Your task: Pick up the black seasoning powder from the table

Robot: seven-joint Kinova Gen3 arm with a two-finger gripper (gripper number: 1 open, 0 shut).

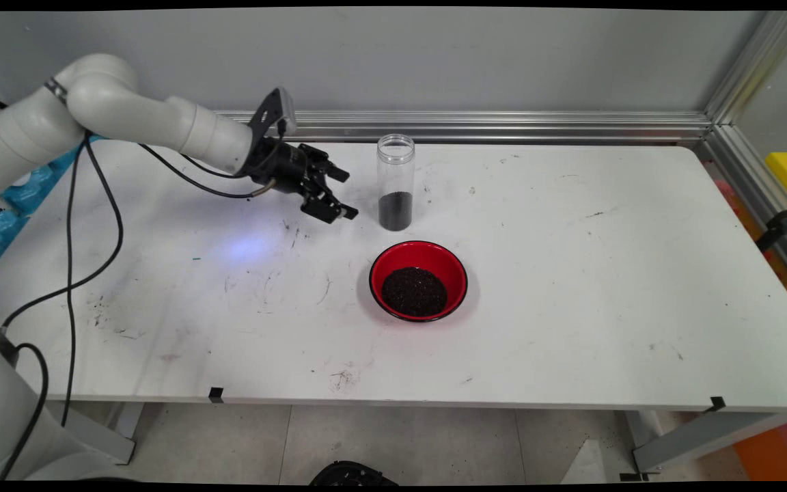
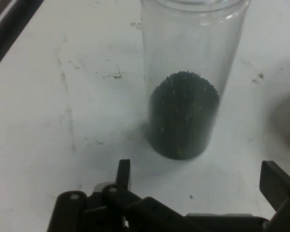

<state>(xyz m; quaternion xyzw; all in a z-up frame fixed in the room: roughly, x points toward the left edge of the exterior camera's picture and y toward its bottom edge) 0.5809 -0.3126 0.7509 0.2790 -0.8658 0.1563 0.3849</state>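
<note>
So the fingers are spread wide apart with nothing between them, not touching anything. In the hand view one finger tip pokes up near the bottom middle and the other sits way over at the right edge, and the gap between them lines up with the jar straight ahead.

The gripper hangs low over the table, pointing sideways toward the clear jar, just beside it on its left but with a visible gap. The jar stands upright with no lid on and has a layer of dark grains filling roughly its bottom third.

Just in front of the jar, toward the near side of the table, there's a red bowl with a black rim and a pile of the same dark grainy stuff inside. Jar and bowl are near each other, not touching.

The table surface has scuffs and some scattered dark specks. Black cables droop from the arm down the left side.
</note>
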